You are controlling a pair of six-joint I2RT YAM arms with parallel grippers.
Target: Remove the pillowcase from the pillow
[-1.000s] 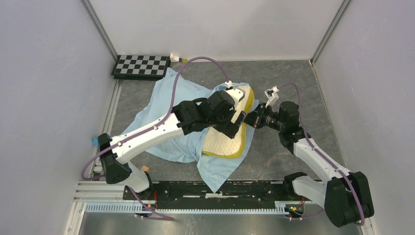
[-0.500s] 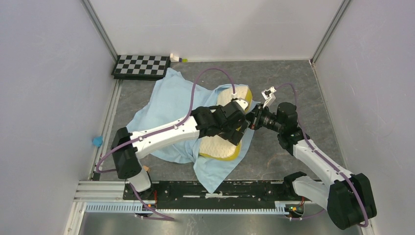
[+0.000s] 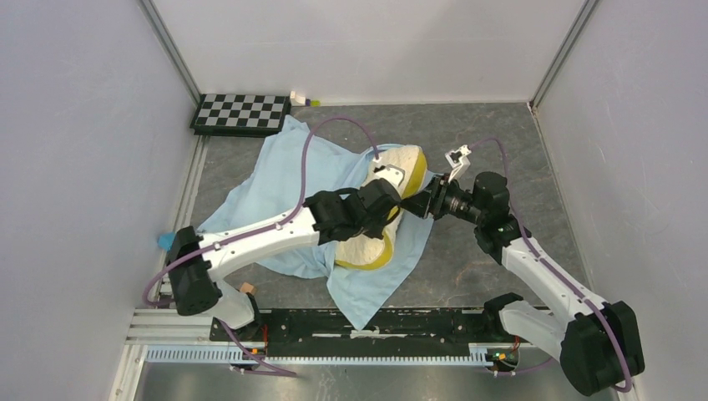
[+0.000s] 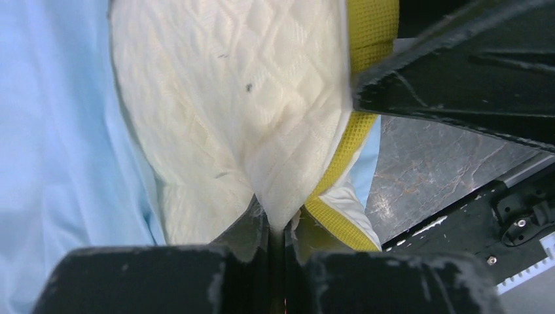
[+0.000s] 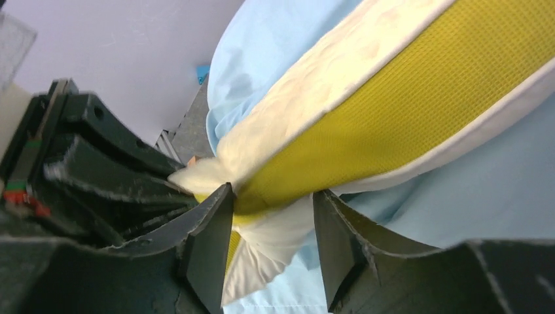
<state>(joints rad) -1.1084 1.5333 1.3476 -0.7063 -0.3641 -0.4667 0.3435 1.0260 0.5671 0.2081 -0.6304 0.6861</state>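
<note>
The pillow point(image 3: 399, 161) lay near the middle of the table point(image 3: 501, 142), its cream quilted top and yellow side band bare to the overhead camera; the pillowcase point(image 3: 284, 167) was spread wrinkled beneath it and out to its left, with one blue corner trailing toward the near edge; from above I could not tell whether any part of the pillow was inside the sack.

My left gripper point(image 4: 275, 232) sat over the pillow's right side; through its wrist camera I saw the jaws closed tight on a raised pinch of the cream cover, just beside the yellow band, with hardly a sliver of gap between the fingers.

My right gripper point(image 5: 271, 226) met the pillow from the right; its jaws stood parted, one finger on either side of the pillow's edge, the yellow band and a white corner of fabric sitting between them; I could not tell whether they pressed on it. The two grippers were very near each other.

A checkerboard point(image 3: 240, 113) lay at the far left corner, just beyond the blue cloth.
</note>
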